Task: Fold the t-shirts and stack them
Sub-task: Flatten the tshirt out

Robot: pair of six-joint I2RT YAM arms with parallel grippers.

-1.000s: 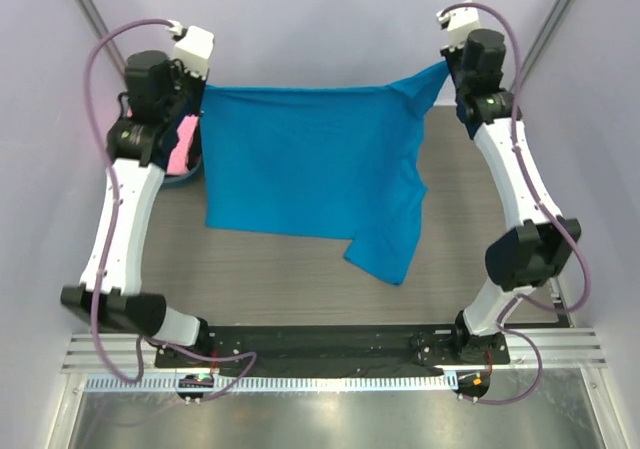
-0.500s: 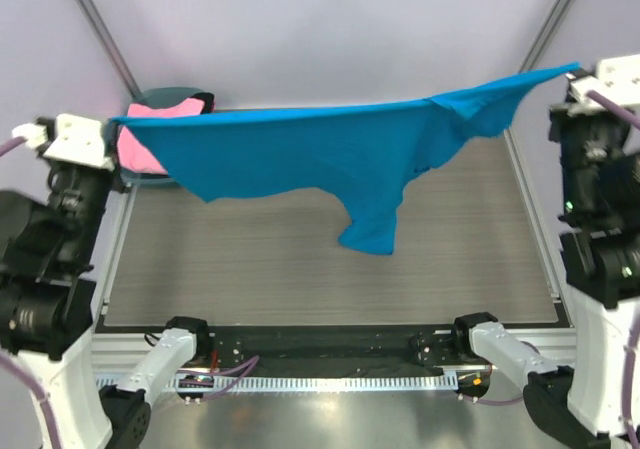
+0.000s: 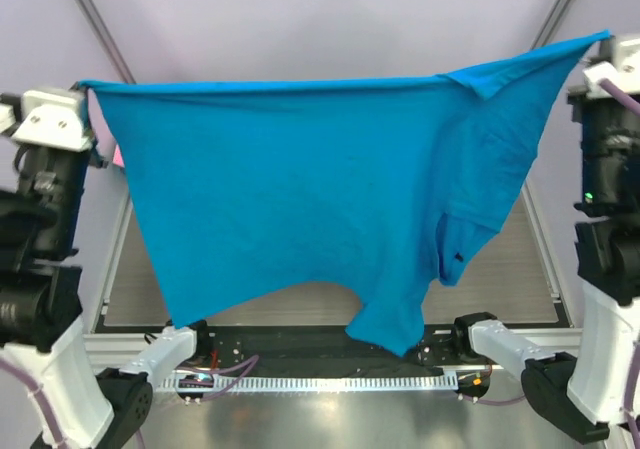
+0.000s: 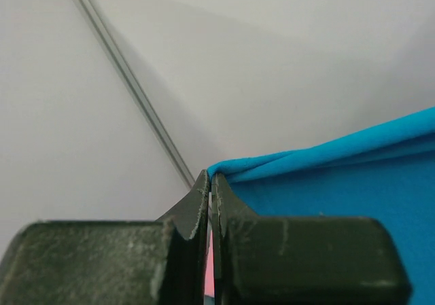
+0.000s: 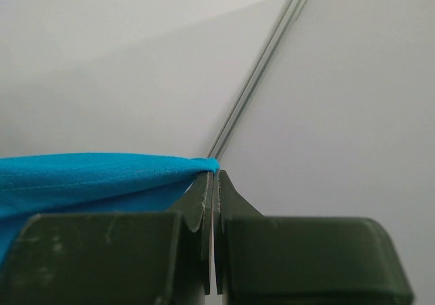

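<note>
The large bright blue t-shirt (image 3: 310, 189) hangs spread out like a curtain high above the table, its top edge pulled taut between both grippers. My left gripper (image 3: 86, 88) is shut on the top left corner; in the left wrist view the blue cloth (image 4: 326, 183) leaves the pinched tips of that gripper (image 4: 211, 178). My right gripper (image 3: 606, 39) is shut on the top right corner, near a sleeve, and the cloth (image 5: 95, 176) runs left from its tips (image 5: 216, 174). A sliver of the pink t-shirt (image 3: 117, 155) peeks out beside the left arm. The dark shirt is hidden.
The hanging shirt covers most of the grey table (image 3: 520, 259). Its lowest point dangles over the black rail (image 3: 300, 341) at the near edge. Both arm bases (image 3: 480, 334) sit on that rail. Pale walls with metal frame bars (image 3: 95, 19) enclose the cell.
Both arms have lifted and spread apart with the blue shirt. It went from hanging lower and less spread to hanging stretched wide and high, and now hides the basket and pink shirt.
</note>
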